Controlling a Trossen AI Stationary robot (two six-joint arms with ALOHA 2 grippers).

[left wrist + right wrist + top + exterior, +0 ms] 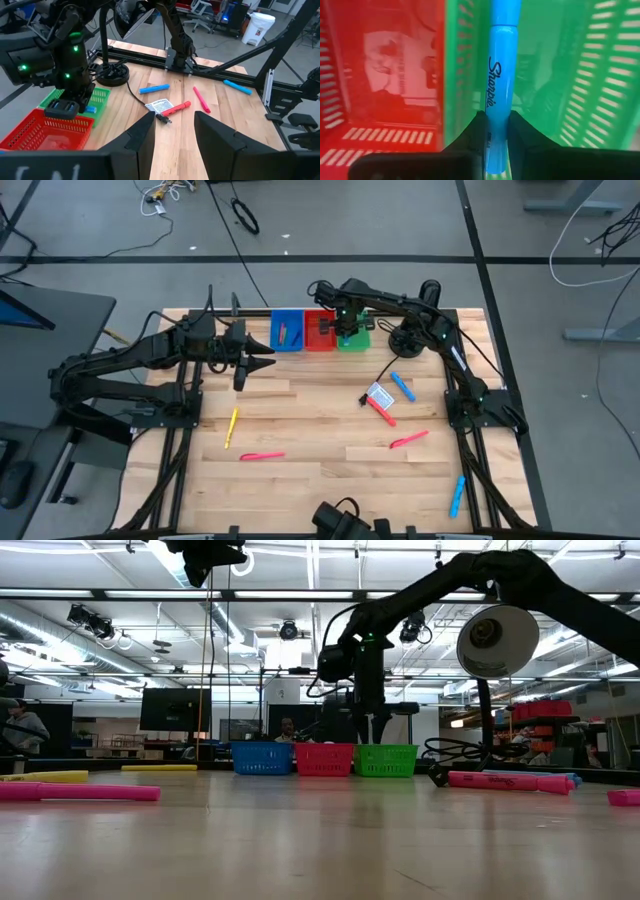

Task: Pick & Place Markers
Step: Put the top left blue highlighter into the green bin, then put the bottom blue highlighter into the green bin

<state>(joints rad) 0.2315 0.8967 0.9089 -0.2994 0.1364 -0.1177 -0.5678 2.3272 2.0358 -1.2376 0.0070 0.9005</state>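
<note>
The right gripper (496, 131) was clamped on a blue marker (501, 75), poised above the green bin (600, 75) beside the red bin (380, 75), seemingly for dropping it in.

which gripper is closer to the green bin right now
Right. The right gripper is directly over the green bin, shut on a blue marker. The left gripper hangs off to the side, beyond the blue bin.
</note>
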